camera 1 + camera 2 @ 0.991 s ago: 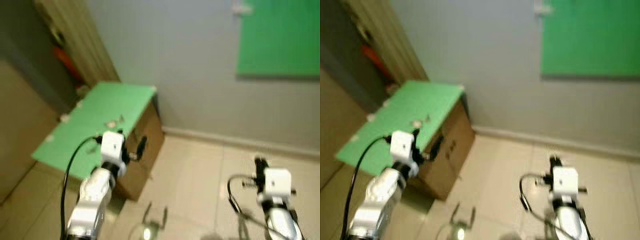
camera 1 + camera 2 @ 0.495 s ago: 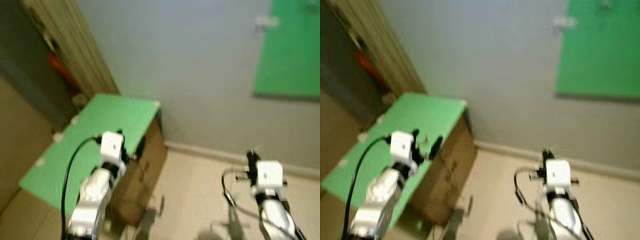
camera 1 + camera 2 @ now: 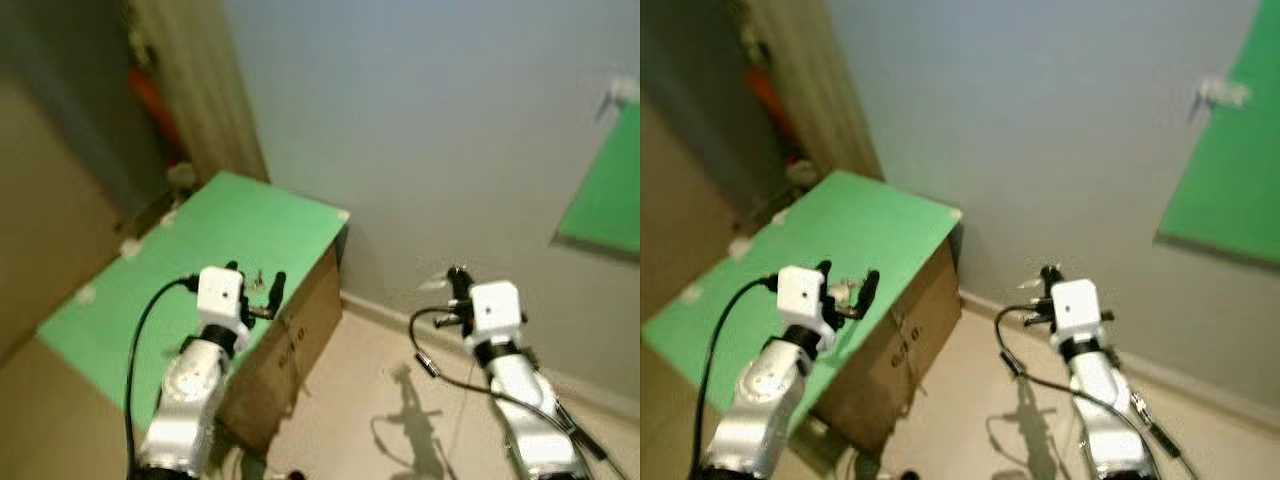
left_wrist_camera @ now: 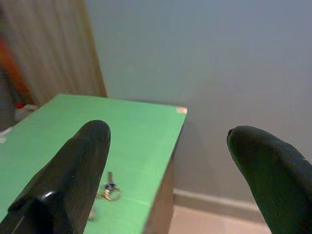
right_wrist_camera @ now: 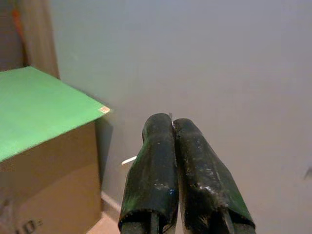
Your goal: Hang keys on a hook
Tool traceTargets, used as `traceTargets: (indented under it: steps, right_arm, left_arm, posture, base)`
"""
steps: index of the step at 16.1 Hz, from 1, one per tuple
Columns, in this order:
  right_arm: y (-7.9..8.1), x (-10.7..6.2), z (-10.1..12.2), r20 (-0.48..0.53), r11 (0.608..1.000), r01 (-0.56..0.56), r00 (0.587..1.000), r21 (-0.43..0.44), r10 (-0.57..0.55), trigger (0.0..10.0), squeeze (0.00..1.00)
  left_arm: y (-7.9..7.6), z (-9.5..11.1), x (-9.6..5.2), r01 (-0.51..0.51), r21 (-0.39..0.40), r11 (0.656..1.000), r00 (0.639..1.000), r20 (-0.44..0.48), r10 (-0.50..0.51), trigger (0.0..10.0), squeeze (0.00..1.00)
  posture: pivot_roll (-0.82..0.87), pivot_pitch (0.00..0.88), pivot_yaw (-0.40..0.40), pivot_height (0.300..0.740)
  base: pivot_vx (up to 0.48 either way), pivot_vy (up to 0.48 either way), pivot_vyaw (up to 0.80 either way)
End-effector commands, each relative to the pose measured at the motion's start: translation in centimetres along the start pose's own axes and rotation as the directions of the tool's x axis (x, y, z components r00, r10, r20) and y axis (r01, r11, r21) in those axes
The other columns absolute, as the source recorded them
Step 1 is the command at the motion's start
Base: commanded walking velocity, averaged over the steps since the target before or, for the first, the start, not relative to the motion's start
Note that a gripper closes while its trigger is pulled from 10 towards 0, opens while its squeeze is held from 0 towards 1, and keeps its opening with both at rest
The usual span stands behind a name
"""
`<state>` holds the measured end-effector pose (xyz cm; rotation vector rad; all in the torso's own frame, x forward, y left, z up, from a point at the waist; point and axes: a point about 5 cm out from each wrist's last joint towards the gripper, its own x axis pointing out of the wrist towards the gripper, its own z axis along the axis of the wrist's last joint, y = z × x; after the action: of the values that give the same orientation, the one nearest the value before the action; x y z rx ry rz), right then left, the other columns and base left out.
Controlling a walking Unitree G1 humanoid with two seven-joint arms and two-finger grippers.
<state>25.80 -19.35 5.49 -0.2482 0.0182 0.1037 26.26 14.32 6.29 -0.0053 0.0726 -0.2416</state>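
The camera has swung left; one small metal key bunch (image 4: 109,191) lies on the green-topped cardboard table (image 3: 260,225), spread left pincer (image 4: 168,161) above, right pincer (image 5: 174,161) closed.

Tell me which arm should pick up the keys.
Left, most likely. The left gripper is open and held over the green box top, with the keys lying between its fingers in the wrist view. The right gripper is shut and off beside the box.

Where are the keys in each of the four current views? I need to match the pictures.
Left eye view: keys lie on the green-topped box, between the left hand fingers.
Right eye view: same spot, keys.
Left wrist view: keys beside one finger.
Right wrist view: I cannot find them.
Shared landmark: the box's near-wall corner.
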Motion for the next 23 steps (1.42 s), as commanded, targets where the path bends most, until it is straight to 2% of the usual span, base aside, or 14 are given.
traceTargets:
  steps: [1, 4, 6, 9, 14, 19, 23]
  right_arm:
    - [-0.3, 0.7, 0.2, -0.010, 0.999, -0.032, 0.999, -0.004, 0.032, 0.0, 0.00]
    - [-0.4, 1.4, 0.4, -0.009, 0.999, -0.050, 0.999, 0.009, 0.051, 0.0, 0.00]
    - [0.6, 1.2, 0.0, -0.011, 0.998, -0.055, 0.998, 0.031, 0.055, 0.0, 0.00]
    - [2.0, 0.6, -0.4, -0.010, 0.996, -0.066, 0.998, 0.054, 0.066, 0.0, 0.00]
    - [2.0, 0.4, -0.7, -0.019, 0.998, -0.015, 1.000, 0.069, 0.016, 0.0, 0.00]
    - [2.1, 0.3, -0.9, -0.026, 0.997, -0.004, 1.000, 0.073, 0.006, 0.0, 0.00]
    - [2.1, 0.4, -1.0, -0.026, 0.998, -0.011, 1.000, 0.067, 0.013, 0.0, 0.00]
  left_arm:
    - [-0.4, 0.0, 0.1, -0.012, 0.004, 1.000, 1.000, 0.013, 0.012, 10.0, 0.00]
    - [-1.2, -0.2, 0.2, 0.005, 0.005, 1.000, 1.000, 0.015, -0.005, 10.0, 0.00]
    - [-1.3, 0.1, 0.5, 0.042, 0.031, 0.999, 0.999, 0.019, -0.043, 10.0, 0.00]
    - [-0.5, 0.2, 1.0, 0.059, 0.057, 0.997, 0.998, 0.013, -0.059, 10.0, 0.00]
    - [-0.9, 0.3, 1.5, 0.124, 0.058, 0.991, 0.992, 0.004, -0.124, 10.0, 0.00]
    - [-0.1, 0.3, 2.1, 0.107, 0.070, 0.992, 0.994, -0.021, -0.106, 10.0, 0.00]
    - [0.0, 0.2, 2.1, 0.108, 0.072, 0.991, 0.994, -0.023, -0.107, 10.0, 0.00]
  posture:
    - [-0.24, 0.028, 0.055, 0.740]
    - [-0.22, 0.019, 0.052, 0.740]
    - [-0.22, 0.014, 0.067, 0.740]
    - [-0.23, 0.007, 0.096, 0.740]
    - [-0.27, 0.000, 0.149, 0.740]
    - [-0.27, 0.000, 0.160, 0.740]
    - [-0.27, 0.000, 0.156, 0.740]
  base:
    - [0.000, -0.465, 0.70]
    - [0.000, -0.465, 0.23]
    - [0.000, -0.458, 0.00]
    - [0.000, -0.445, 0.00]
    - [0.050, -0.316, 0.00]
    - [0.000, 0.000, -0.76]
    - [0.000, 0.000, -0.77]
